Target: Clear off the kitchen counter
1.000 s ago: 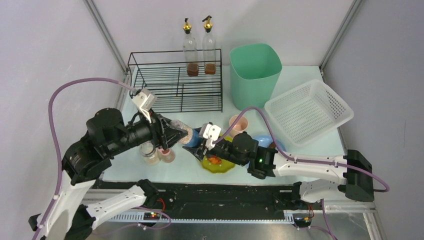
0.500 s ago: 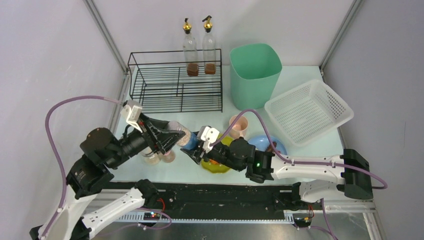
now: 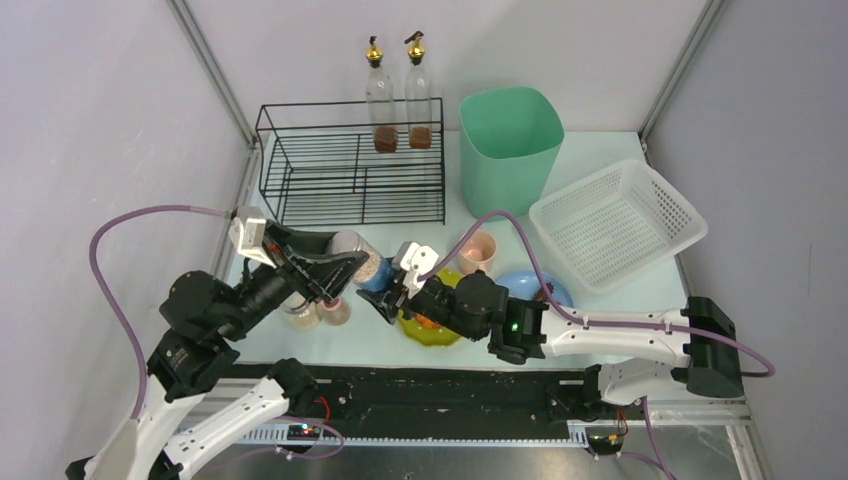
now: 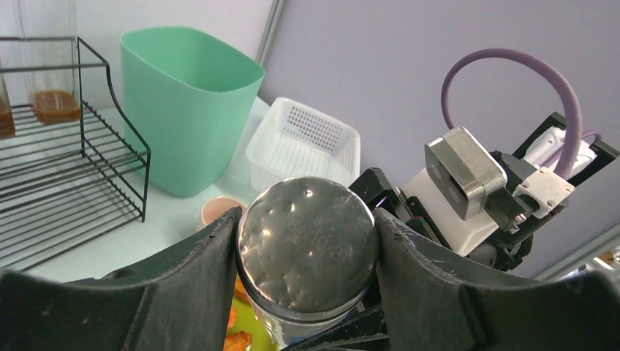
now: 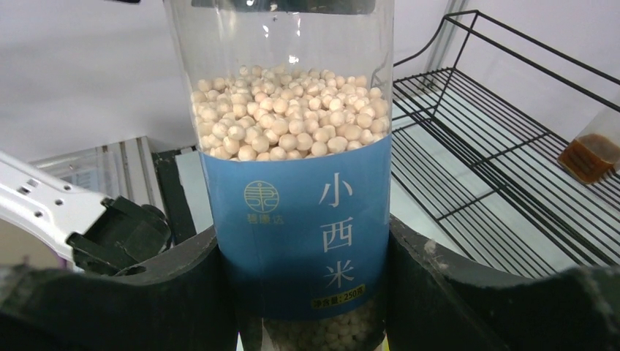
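Jar [image 5: 292,197]: tilted above the desk [image 3: 360,342], near left; smooth, rigid, probably breakable.
Left hand [image 3: 340,268]: clamped at its metal lid [image 4: 307,245].
Right hand [image 3: 385,298]: clamped round the labelled middle, surest hold.

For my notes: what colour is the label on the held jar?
The jar has a blue label with white characters, clearest in the right wrist view.

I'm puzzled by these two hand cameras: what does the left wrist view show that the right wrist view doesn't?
Left wrist only: a mint-green plastic bin, a white perforated plastic basket and a dented silver jar end. Right wrist only: a blue printed label and small white pearls. Both: the clear cylindrical jar and the black wire rack.
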### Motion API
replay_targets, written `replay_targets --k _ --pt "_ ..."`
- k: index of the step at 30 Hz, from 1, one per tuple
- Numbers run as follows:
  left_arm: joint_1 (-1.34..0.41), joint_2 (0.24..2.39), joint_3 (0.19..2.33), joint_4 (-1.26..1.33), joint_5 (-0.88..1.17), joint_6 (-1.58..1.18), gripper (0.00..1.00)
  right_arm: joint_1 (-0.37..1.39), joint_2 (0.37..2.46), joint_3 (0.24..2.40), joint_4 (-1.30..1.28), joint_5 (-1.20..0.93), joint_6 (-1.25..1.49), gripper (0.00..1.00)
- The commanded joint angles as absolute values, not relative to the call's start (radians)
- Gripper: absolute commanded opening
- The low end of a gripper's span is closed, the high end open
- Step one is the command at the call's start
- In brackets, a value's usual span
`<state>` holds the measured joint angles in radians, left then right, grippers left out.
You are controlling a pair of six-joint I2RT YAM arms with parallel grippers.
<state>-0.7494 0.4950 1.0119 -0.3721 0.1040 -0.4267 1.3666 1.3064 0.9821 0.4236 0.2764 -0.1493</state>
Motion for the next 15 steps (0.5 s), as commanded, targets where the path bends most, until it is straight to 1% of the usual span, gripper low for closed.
replay_targets --k 1,5,7,9,10,11,12,13,15 --pt "-0.753 0.472 0.979 -0.296 0.186 -0.436 0.67 1.368 1.306 1.089 0.581 0.303 -0.091 0.35" --pt "-0.752 0.471 0.966 -0.286 0.184 -0.430 0.65 1.367 1.317 1.102 0.589 0.307 -0.089 0.35" --pt "-0.752 0.472 0.964 -0.286 0.185 -0.426 0.62 1.367 1.318 1.104 0.589 0.308 -0.091 0.35" --pt "-0.752 0.474 0.963 -0.286 0.186 -0.424 0.56 1.367 1.318 1.104 0.586 0.309 -0.093 0.36" --pt "-0.752 0.480 0.964 -0.285 0.188 -0.423 0.51 1.367 1.318 1.104 0.583 0.310 -0.094 0.37" --pt "-0.752 0.484 0.964 -0.283 0.188 -0.423 0.48 1.365 1.319 1.104 0.581 0.310 -0.094 0.37" --pt "-0.752 0.494 0.964 -0.283 0.194 -0.421 0.40 1.365 1.319 1.104 0.581 0.310 -0.091 0.37" --pt "-0.753 0.499 0.963 -0.282 0.196 -0.421 0.36 1.363 1.319 1.103 0.580 0.309 -0.090 0.38" --pt "-0.752 0.520 0.961 -0.280 0.196 -0.418 0.19 1.359 1.318 1.103 0.577 0.310 -0.081 0.39"
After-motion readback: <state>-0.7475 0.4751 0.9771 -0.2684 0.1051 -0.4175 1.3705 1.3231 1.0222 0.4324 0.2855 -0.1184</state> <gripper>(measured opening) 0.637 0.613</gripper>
